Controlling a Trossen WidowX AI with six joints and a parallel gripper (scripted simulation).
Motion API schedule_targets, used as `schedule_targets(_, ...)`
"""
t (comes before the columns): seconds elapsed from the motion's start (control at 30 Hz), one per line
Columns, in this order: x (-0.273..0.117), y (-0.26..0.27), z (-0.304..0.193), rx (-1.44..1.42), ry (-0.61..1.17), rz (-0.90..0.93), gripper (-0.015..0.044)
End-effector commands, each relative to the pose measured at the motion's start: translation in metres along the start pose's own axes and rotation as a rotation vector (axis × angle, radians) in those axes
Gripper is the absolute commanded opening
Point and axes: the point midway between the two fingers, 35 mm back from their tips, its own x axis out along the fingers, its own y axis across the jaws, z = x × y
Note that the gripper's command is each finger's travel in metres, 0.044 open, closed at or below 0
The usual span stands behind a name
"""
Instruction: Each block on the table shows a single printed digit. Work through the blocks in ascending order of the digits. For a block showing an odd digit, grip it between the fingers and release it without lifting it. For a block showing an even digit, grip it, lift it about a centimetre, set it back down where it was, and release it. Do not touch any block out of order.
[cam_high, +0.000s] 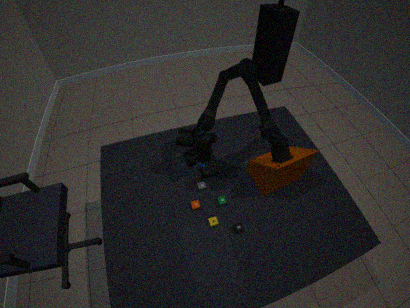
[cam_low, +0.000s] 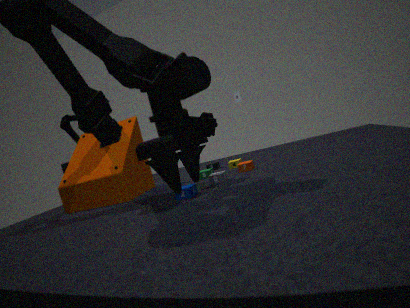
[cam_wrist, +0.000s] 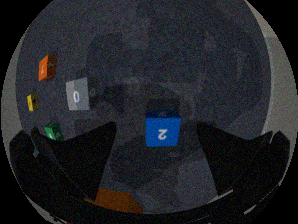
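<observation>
Blue block 2 (cam_high: 202, 165) (cam_low: 188, 191) (cam_wrist: 162, 131) could tip if your open gripper (cam_high: 201, 161) (cam_low: 188, 187) (cam_wrist: 157, 127) comes down crooked near the desk's arm-side edge.

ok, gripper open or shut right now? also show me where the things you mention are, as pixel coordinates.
Open: the gripper's (cam_low: 188, 187) (cam_wrist: 157, 126) fingers stand wide apart, one on each side of the blue block (cam_low: 187, 192) (cam_wrist: 162, 132).

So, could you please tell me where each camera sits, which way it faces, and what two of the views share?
Top: high up, looking down at the mat, with the arm and its orange base in view.
Exterior: low beside the mat, looking across it; arm, base and open gripper show.
Wrist: on the arm's wrist, facing down past both fingers at the blue block.
Exterior and wrist both show the blue block between the open fingers.
</observation>
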Motion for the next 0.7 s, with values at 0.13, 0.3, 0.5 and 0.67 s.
schedule_targets(0.13, 0.0077, 0.0031, -0.0041, -0.012, 0.011, 0.008, 0.0321)
schedule_targets(0.3, 0.0077, 0.0031, -0.0041, -0.012, 0.011, 0.008, 0.019)
schedule_targets(0.5, 0.0077, 0.0031, -0.0041, -0.012, 0.011, 0.008, 0.012)
schedule_targets(0.67, 0.0077, 0.0031, -0.0041, -0.012, 0.011, 0.008, 0.012)
